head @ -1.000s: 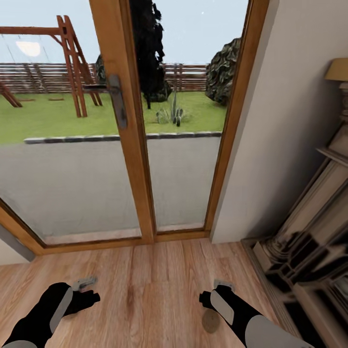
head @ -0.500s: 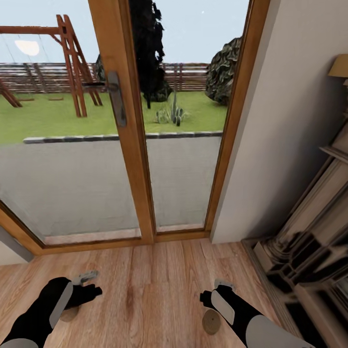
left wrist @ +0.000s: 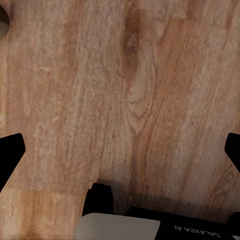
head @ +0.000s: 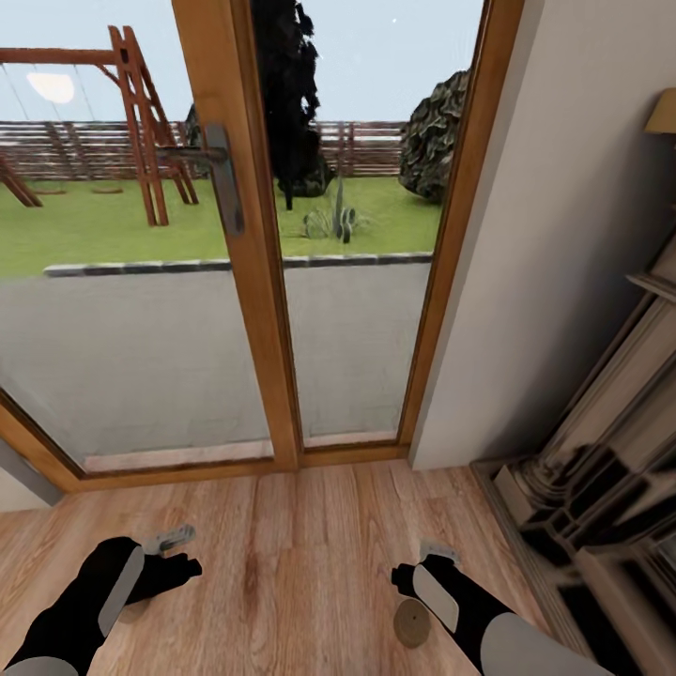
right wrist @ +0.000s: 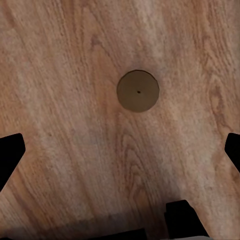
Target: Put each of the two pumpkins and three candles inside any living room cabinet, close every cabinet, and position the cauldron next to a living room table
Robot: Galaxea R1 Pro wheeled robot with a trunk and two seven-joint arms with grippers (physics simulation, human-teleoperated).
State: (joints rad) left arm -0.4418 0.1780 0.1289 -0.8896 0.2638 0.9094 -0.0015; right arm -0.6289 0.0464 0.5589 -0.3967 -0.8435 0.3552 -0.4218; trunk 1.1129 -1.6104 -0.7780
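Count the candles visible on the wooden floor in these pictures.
2. The first candle stands on the floor beside the right arm. The second candle peeks out from under the left arm, mostly hidden. More may lie outside the views.

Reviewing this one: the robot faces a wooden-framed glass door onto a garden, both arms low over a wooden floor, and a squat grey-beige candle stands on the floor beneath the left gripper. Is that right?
Not quite: the squat grey-beige candle stands beneath the right gripper, not the left, as the right wrist view shows. The rest holds: the wooden-framed glass door faces the garden, and both arms hang low over the wooden floor.
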